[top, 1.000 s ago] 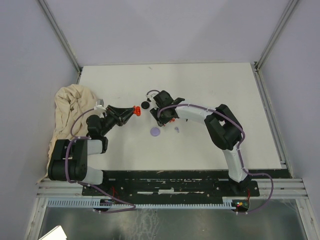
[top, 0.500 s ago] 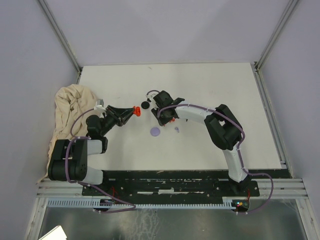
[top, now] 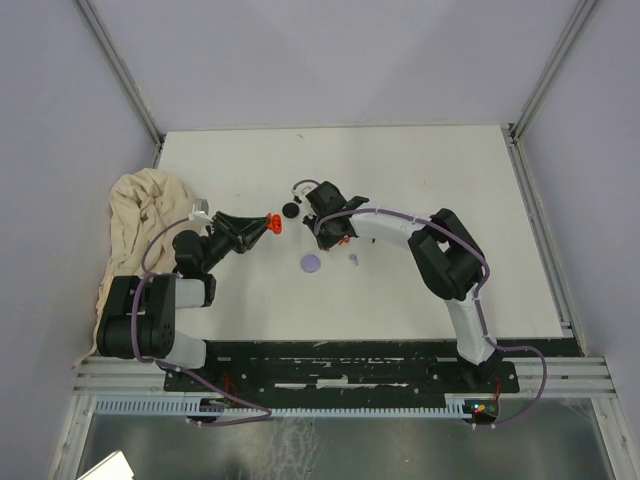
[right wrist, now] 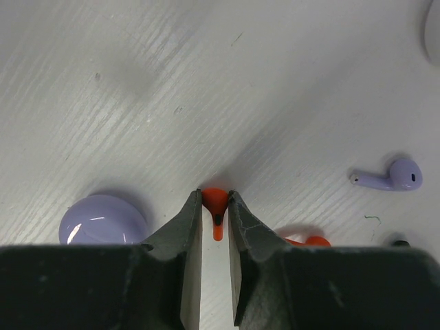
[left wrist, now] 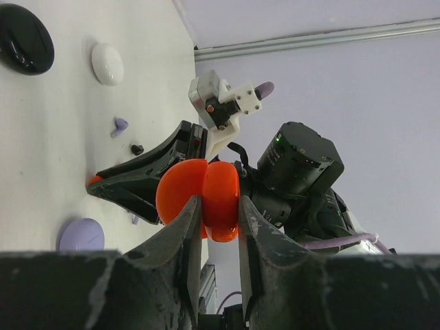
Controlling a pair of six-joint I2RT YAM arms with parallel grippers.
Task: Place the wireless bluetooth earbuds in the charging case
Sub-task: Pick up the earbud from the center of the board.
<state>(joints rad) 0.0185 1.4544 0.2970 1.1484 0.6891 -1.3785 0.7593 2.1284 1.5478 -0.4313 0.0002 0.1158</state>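
The left gripper (left wrist: 214, 210) is clamped on the red charging case (left wrist: 199, 194) and holds it off the table (right wrist: 275, 82), apparently presenting it for loading. The right gripper (right wrist: 215, 206) pinches a red earbud (right wrist: 216, 198) lying on the table. A lilac earbud (right wrist: 386, 178) and a lilac disc (right wrist: 103, 221) lie apart from the grip. A second red piece (right wrist: 311, 241) lies just beside one finger.

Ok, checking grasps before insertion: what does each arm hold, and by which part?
Left fingers clamp one half of the open red round plastic charging case; right fingers pinch the tiny red plastic earbud by its wider end.
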